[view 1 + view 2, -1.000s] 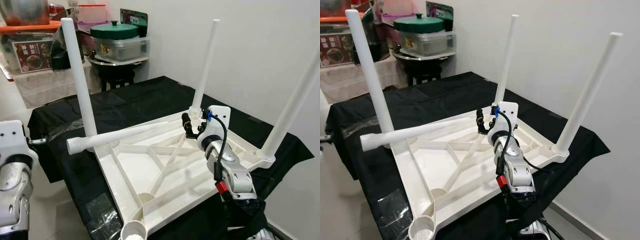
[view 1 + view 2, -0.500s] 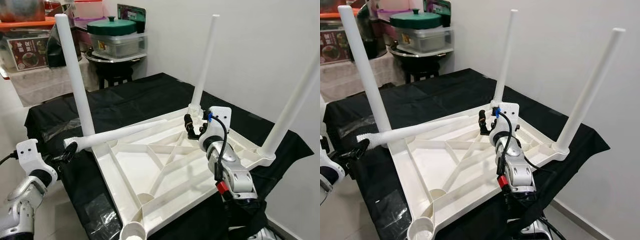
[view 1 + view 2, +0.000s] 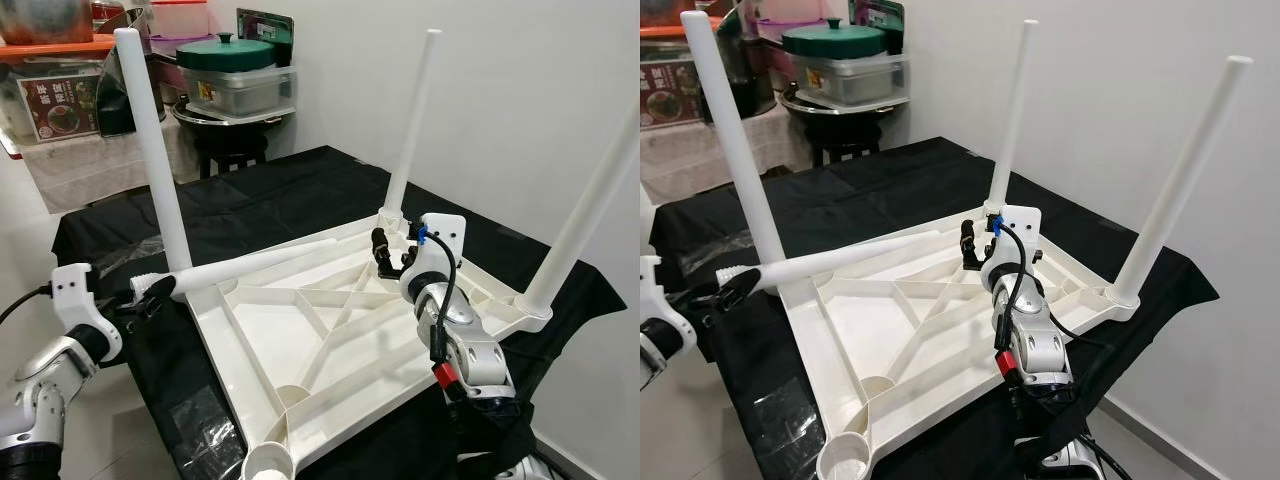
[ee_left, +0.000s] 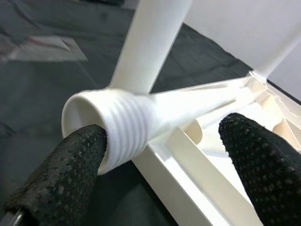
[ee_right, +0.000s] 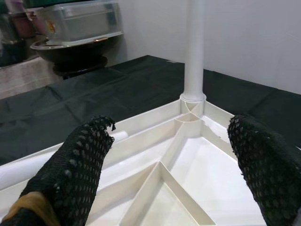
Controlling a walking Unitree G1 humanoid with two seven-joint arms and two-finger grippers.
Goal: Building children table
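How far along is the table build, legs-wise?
Done: three legs stand upright in corner sockets of the upturned tabletop, e.g. the far one. In hand: the left gripper is open around the threaded end of the loose fourth leg, which lies across the tabletop; one finger touches the thread. The right gripper hovers open over the tabletop. Left: the near empty socket needs that leg.

right upright leg [image 3: 590, 190]: top cut off by the left eye view's edge.
empty corner socket [image 3: 268, 463]: cropped at the bottom edge.
loose leg [image 3: 250, 268]: far end hidden behind the tabletop's rim.
storage box label [image 3: 62, 103]: print too small to read.
left claw [image 4: 160, 155]: fingertips blurred, cropped.
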